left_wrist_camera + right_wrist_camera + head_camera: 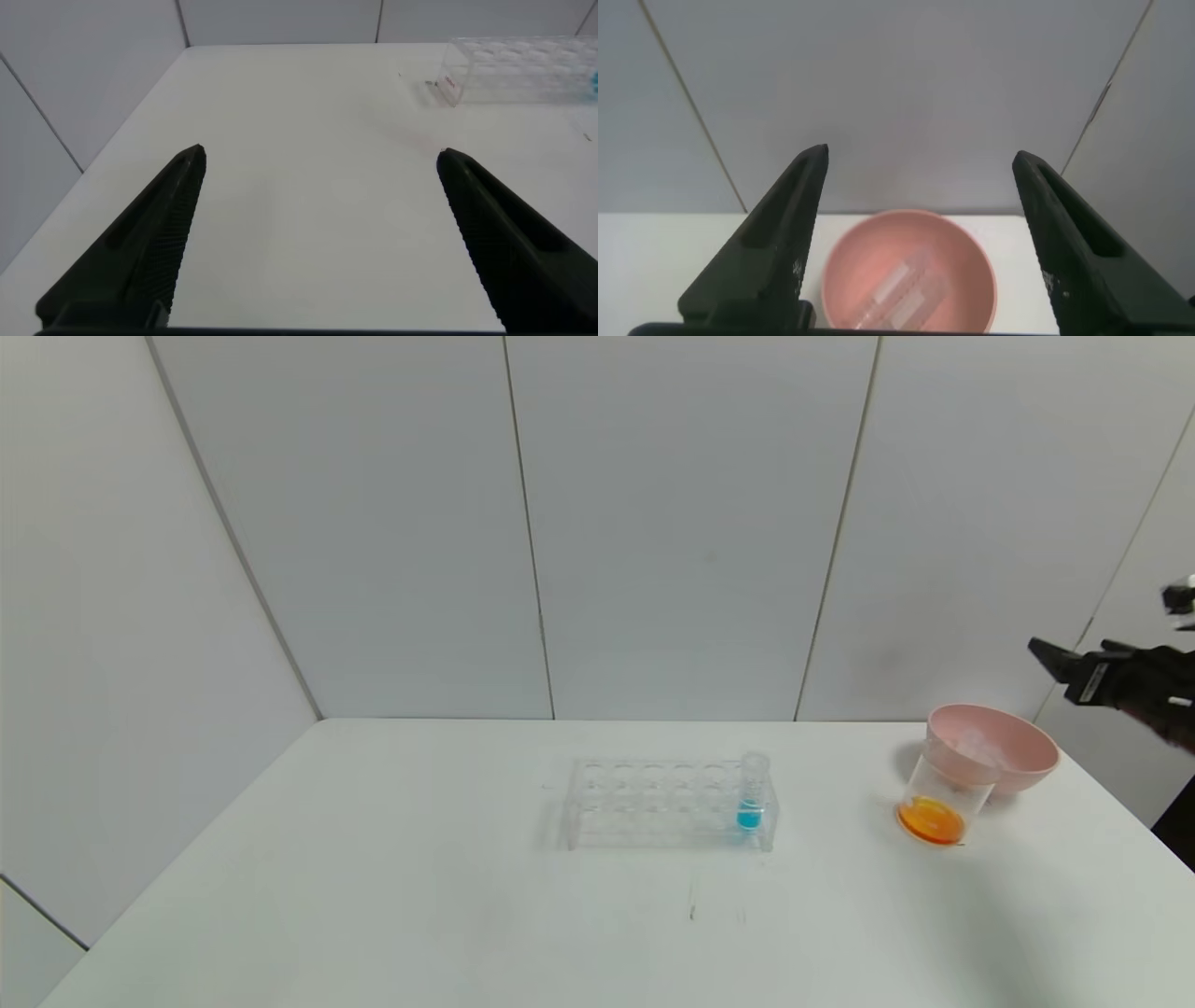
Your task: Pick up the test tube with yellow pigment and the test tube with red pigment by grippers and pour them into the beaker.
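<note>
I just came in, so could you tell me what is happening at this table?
Nothing is being held. The right gripper hangs open above the pink bowl, which has clear tubes lying in it. The beaker beside it holds orange liquid. The left gripper is open over bare table, away from the rack with its blue tube.

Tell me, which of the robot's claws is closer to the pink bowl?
The right. The right gripper hangs open above the pink bowl. The left gripper is open over bare table, short of the clear rack.
</note>
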`<state>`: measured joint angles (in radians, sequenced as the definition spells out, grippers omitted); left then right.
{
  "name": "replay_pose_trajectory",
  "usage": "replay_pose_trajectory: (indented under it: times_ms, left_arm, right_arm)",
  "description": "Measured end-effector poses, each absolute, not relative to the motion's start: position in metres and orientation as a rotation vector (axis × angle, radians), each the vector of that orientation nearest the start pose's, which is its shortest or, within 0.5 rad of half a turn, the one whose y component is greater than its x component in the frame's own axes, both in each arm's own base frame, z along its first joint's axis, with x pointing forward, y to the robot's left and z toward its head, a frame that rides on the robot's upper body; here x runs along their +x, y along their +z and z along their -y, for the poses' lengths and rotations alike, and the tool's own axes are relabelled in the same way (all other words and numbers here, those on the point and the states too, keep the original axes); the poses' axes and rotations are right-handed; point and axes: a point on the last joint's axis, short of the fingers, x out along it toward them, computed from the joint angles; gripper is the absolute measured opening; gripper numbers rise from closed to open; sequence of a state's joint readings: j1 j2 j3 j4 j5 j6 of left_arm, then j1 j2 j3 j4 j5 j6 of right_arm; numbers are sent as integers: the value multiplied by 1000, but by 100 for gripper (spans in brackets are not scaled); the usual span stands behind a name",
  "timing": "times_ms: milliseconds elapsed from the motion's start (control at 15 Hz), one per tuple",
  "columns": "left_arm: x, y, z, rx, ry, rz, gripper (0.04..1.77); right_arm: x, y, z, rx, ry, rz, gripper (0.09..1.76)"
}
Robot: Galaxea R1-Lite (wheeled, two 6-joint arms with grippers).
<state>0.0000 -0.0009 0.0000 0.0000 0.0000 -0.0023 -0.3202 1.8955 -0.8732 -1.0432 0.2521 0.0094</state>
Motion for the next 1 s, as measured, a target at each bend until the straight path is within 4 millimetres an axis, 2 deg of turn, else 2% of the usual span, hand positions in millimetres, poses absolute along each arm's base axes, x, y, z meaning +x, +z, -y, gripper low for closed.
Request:
replay_pose_trajectory:
  times_ms: [133, 200, 333, 467, 600, 733, 867, 1000]
  left_arm:
    - [-23, 75, 0, -3, 0, 1, 176]
    - [-23, 75, 0, -3, 0, 1, 176]
    - [-23, 75, 0, -2, 0, 1, 176]
    - [-23, 75, 0, -3, 0, 1, 176]
    - [-23, 75, 0, -3, 0, 1, 176]
    - [-23, 75, 0, -3, 0, 1, 176]
    - [-23, 75, 0, -3, 0, 1, 176]
    - [-23, 75, 0, -3, 0, 1, 176]
  right_arm:
    - [302, 220, 94, 10, -78, 121, 148]
    - [276, 240, 86, 7, -81, 169, 151]
    - [209, 272, 65, -2, -94, 257, 155]
    - [137, 278, 40, -1, -118, 316, 159]
    - [76, 257, 17, 18, -130, 318, 162]
    - [32, 218, 5, 31, -145, 268, 164]
    - [8, 171, 2, 18, -136, 185, 165]
    - [-4, 127, 1, -34, -108, 116, 167]
